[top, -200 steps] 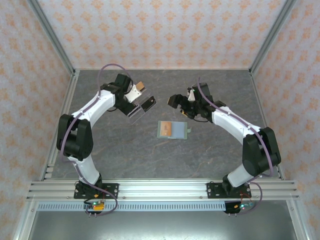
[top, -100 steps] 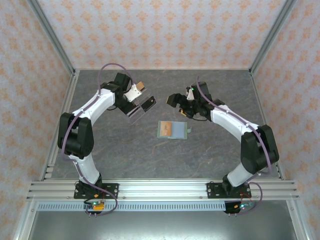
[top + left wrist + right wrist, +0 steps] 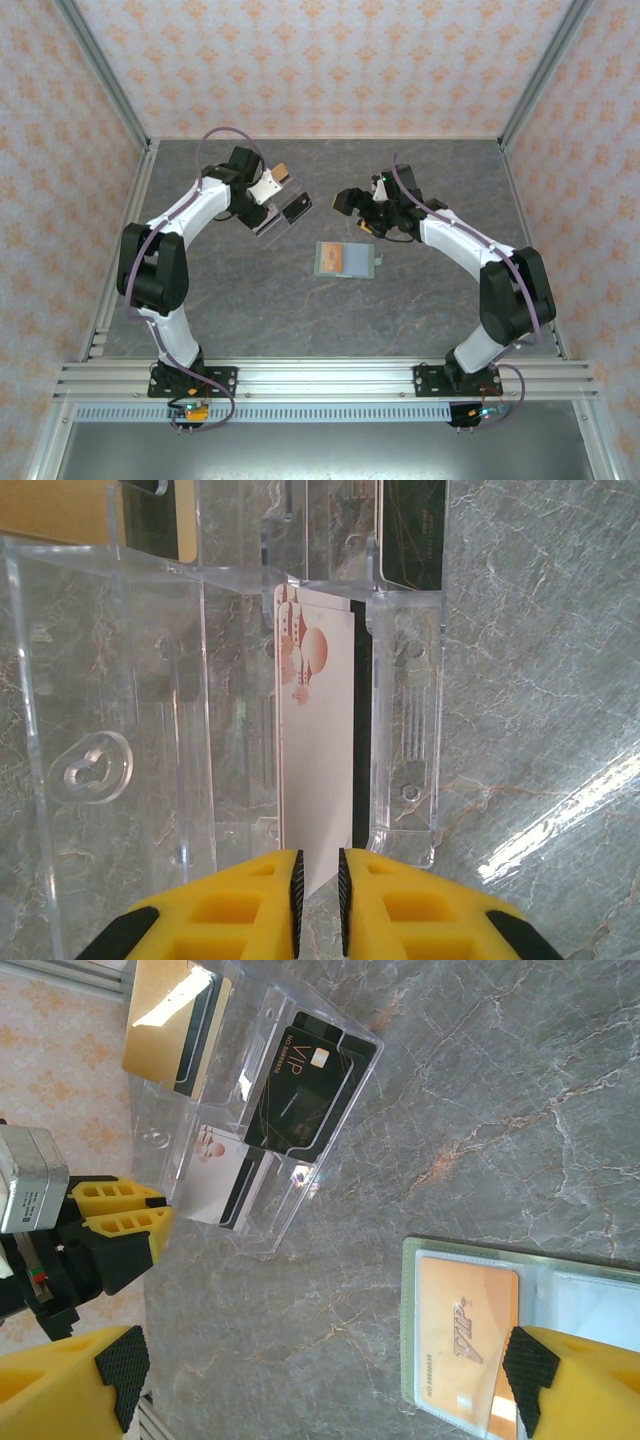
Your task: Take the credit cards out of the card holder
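Note:
The sage-green card holder (image 3: 345, 260) lies open and flat on the table, with an orange VIP card (image 3: 465, 1335) in its clear left pocket. My right gripper (image 3: 325, 1380) hovers behind it, open wide, its fingers touching nothing. My left gripper (image 3: 318, 900) is at the clear plastic tray (image 3: 150, 730). Its pads stand slightly apart around the lower corner of a white card (image 3: 315, 750) with pink ornaments, which stands in a tray slot. There is table visible between the pads.
The tray (image 3: 285, 1215) also holds a black VIP card (image 3: 305, 1090) and a gold card (image 3: 170, 1025). It sits left of the card holder, toward the back. Grey marble tabletop (image 3: 300, 310) lies around them, bounded by metal frame posts and patterned walls.
My left gripper's jaws have parted slightly off the white card, which now rests in the tray slot. The right arm has barely shifted.

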Controlling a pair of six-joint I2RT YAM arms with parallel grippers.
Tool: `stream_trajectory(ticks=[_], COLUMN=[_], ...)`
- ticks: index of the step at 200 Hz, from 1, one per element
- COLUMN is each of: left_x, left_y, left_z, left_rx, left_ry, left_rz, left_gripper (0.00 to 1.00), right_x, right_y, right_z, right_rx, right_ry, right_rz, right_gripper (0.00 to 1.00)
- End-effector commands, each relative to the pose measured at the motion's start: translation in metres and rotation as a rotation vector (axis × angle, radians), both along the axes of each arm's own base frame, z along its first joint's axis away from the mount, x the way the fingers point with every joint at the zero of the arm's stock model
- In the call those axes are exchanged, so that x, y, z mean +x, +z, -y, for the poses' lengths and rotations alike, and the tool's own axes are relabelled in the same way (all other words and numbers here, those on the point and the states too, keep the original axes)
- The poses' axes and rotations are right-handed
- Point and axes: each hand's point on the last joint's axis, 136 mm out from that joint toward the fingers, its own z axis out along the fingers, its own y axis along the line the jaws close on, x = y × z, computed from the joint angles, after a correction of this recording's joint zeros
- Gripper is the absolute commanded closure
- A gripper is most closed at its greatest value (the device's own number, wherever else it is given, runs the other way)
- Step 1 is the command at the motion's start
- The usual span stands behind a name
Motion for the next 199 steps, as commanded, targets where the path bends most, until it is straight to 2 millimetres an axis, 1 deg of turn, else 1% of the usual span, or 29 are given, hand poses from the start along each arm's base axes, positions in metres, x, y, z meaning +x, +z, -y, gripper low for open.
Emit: stream_trajectory(ticks=[1, 14, 26, 38, 44, 54, 60, 83, 105, 120, 138, 149, 158, 180, 189, 199], left_x=[0.006, 0.005, 0.005, 0.004, 0.004, 0.004, 0.004, 0.003, -0.002, -0.009, -0.017, -0.022, -0.026, -0.031, -0.033, -0.035], left_y=[0.015, 0.029, 0.046, 0.065, 0.074, 0.087, 0.094, 0.108, 0.11, 0.105, 0.095, 0.091, 0.087, 0.079, 0.074, 0.071], left_z=[-0.005, -0.001, 0.004, 0.009, 0.012, 0.015, 0.014, 0.003, -0.012, -0.018, -0.013, -0.007, -0.003, -0.002, -0.001, 0.004], left_rx=[-0.008, -0.045, -0.097, -0.159, -0.193, -0.243, -0.268, -0.328, -0.347, -0.366, -0.413, -0.437, -0.445, -0.438, -0.439, -0.452], left_ry=[0.03, 0.039, 0.058, 0.092, 0.111, 0.151, 0.183, 0.341, 0.509, 0.608, 0.661, 0.674, 0.684, 0.746, 0.778, 0.792], left_rz=[0.053, 0.084, 0.126, 0.174, 0.2, 0.242, 0.272, 0.364, 0.402, 0.392, 0.358, 0.347, 0.338, 0.324, 0.311, 0.29], left_gripper=[0.8, 0.78, 0.75, 0.68, 0.64, 0.61, 0.57, 0.44, 0.35, 0.29, 0.25, 0.22, 0.2, 0.18, 0.17, 0.17], right_x=[0.004, 0.003, 0.002, 0.001, -0.001, -0.004, -0.007, -0.018, -0.028, -0.034, -0.041, -0.042, -0.042, -0.043, -0.043, -0.044], right_y=[0.013, 0.013, 0.011, 0.008, 0.004, -0.004, -0.009, -0.029, -0.048, -0.059, -0.07, -0.075, -0.078, -0.087, -0.092, -0.098], right_z=[-0.002, -0.001, 0.001, 0.004, 0.006, 0.008, 0.009, 0.01, 0.007, -0.001, -0.013, -0.017, -0.02, -0.024, -0.024, -0.023], right_rx=[0.013, 0.003, -0.013, -0.048, -0.081, -0.148, -0.188, -0.312, -0.371, -0.363, -0.315, -0.294, -0.278, -0.258, -0.253, -0.25], right_ry=[0.003, 0.002, 0.002, 0.001, -0.001, 0.001, 0.006, 0.023, 0.05, 0.084, 0.121, 0.129, 0.136, 0.141, 0.143, 0.137], right_rz=[0.016, 0.021, 0.023, 0.025, 0.021, 0.017, 0.01, -0.023, -0.062, -0.096, -0.135, -0.145, -0.153, -0.173, -0.184, -0.201], right_gripper=[0.06, 0.06, 0.07, 0.07, 0.07, 0.09, 0.09, 0.15, 0.24, 0.33, 0.45, 0.51, 0.54, 0.61, 0.63, 0.65])
